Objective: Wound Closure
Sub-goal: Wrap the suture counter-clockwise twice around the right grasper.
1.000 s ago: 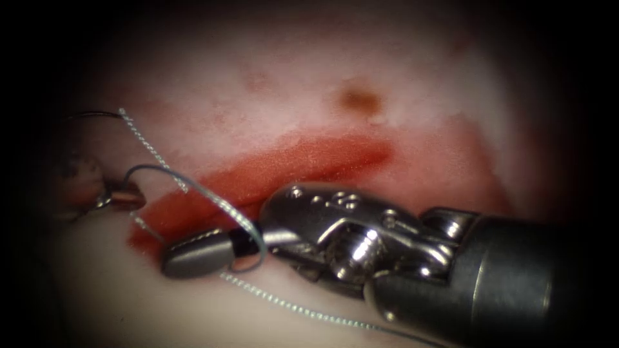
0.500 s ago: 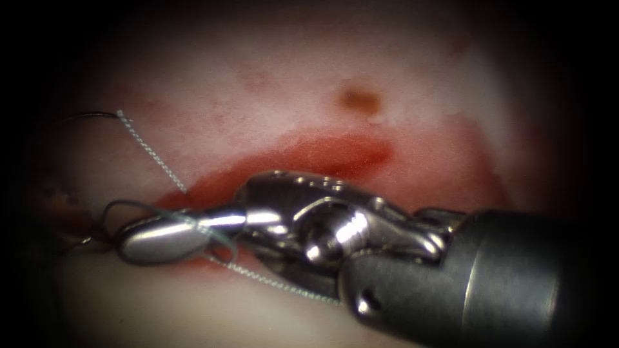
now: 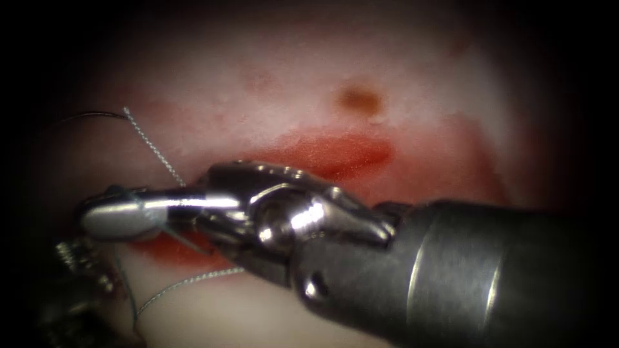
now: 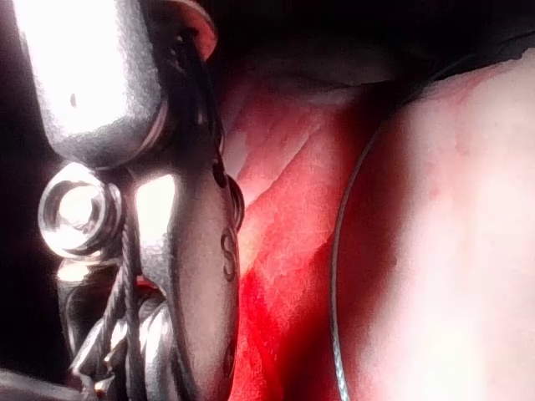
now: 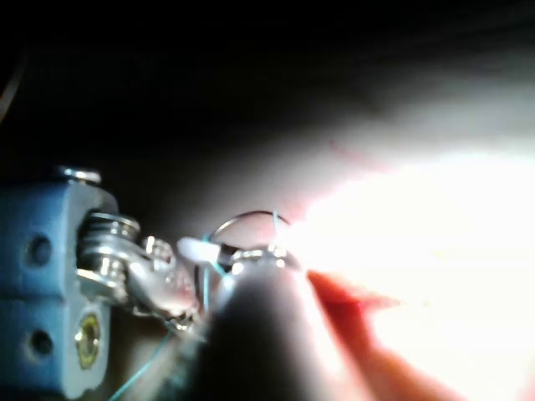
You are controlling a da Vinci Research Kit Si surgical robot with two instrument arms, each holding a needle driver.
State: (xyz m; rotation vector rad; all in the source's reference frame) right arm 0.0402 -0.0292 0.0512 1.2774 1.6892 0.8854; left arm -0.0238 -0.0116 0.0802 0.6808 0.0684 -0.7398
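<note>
While thread (image 3: 151,145) wraps it, right tool (image 3: 119,216) (jaws together) overlies cut (image 3: 335,154).

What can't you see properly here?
- Needle: endoscope view, its far end fades into the dark left edge.
- Thread: endoscope view, the right tool covers where it runs, so gripped or not is unclear.
- Left tool: right wrist view, glare and the right tool in front hide what it holds.

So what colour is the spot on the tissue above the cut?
Brown, on pale pink tissue. The spot shows best in the endoscope view.
</note>
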